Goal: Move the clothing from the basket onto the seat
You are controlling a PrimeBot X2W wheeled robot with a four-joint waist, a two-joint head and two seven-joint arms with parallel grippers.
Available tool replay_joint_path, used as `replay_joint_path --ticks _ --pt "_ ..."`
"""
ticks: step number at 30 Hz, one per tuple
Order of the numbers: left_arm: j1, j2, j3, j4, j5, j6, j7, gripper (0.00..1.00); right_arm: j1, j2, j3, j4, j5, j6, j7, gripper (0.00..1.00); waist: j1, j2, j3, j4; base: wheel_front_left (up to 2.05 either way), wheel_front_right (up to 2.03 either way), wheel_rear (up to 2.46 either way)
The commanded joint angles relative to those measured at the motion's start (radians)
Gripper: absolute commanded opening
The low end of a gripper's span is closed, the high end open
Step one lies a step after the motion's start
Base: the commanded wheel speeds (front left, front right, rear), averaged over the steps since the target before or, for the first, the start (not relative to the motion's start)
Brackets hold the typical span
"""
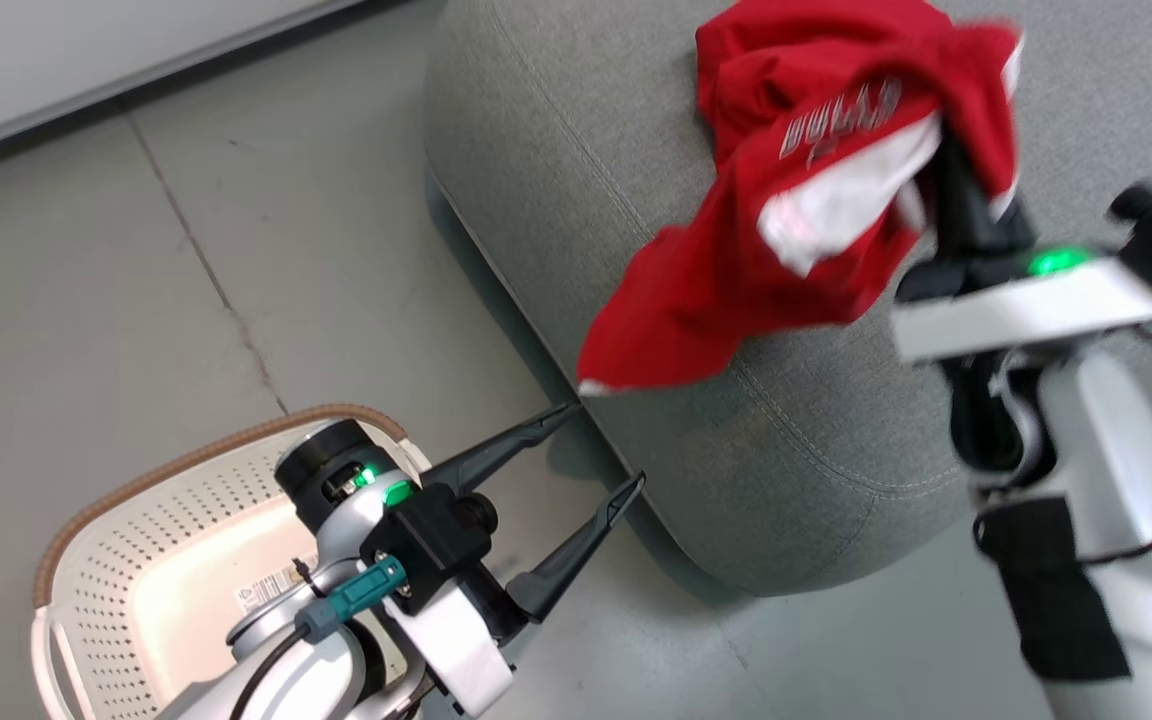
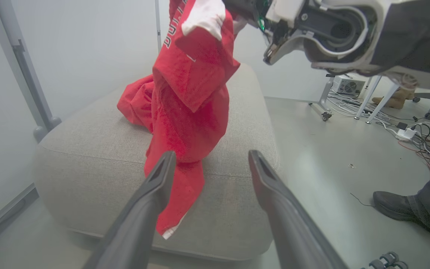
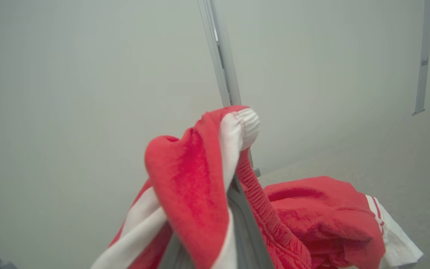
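Left pincer [image 1: 608, 443]: jaws spread wide and holding nothing, over the floor just before the seat's near corner, fingers aimed at the hanging red cloth.
Floor [image 1: 136, 300]: grey tiles, carrying both seat and basket.
Seat [image 1: 736, 450]: grey upholstered cushion with rounded corners, at the upper right of the head view.
Clothing [image 1: 736, 270]: one red piece with white trim and pale lettering hangs from the right pincer above the seat, its lower hem dangling past the seat's edge. More red fabric with white stripes lies heaped on the seat behind it.
Basket [image 1: 186, 462]: cream, perforated, brown-rimmed, on the floor under the left arm, a label on its bottom.
Right pincer [image 1: 956, 200]: closed on the raised garment, fingers mostly wrapped in cloth.
Shoe [image 2: 394, 203]: a person's dark shoe on the floor, well apart from the seat.
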Motion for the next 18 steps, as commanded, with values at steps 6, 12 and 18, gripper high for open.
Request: replay_joint_path --ticks 6,12,18 --pt "-0.058 0.024 0.019 -0.028 0.008 0.002 0.014 1.00 -0.206 -0.004 -0.095 -0.016 -0.027 0.001 -0.006 0.00 0.0000 0.0000 0.085 0.000 0.00 0.00 0.00" --pt "-0.130 0.037 0.009 -0.060 0.022 -0.004 0.029 1.00 -0.420 -0.054 -0.248 0.002 -0.083 0.001 -0.005 0.00 0.0000 0.0000 0.172 0.055 0.00 0.00 0.00" --pt "-0.204 0.061 -0.005 -0.094 0.031 -0.009 0.042 1.00 -0.545 -0.127 -0.362 0.087 -0.127 0.001 -0.004 0.00 0.0000 0.0000 0.272 0.117 0.00 0.00 0.00"
